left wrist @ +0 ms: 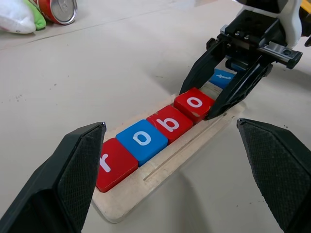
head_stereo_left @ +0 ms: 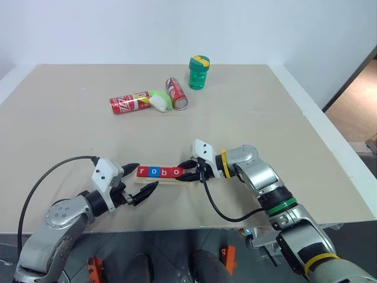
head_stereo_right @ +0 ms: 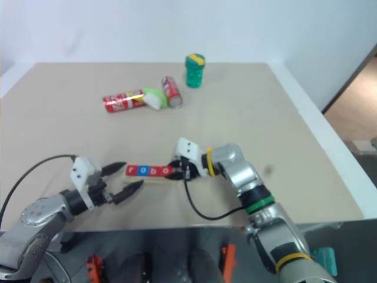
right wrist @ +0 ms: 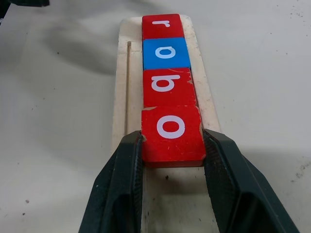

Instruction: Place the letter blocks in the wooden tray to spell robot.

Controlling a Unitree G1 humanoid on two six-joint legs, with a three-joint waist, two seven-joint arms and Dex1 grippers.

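Now the right gripper (right wrist: 172,145) pinches the red "o" block (right wrist: 171,133), fourth in the wooden tray (right wrist: 124,104) after r, o, b; the left gripper (head_stereo_left: 141,180) gapes wide.

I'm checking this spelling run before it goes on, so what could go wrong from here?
The right gripper clamps the red o block, which sits slightly askew on the wooden tray; letting go or pushing could jog the r, o and b tiles out of line. The blue t block lies behind that gripper, under its body, so pulling back could knock it. The open left gripper hovers at the tray's other end and could bump it.
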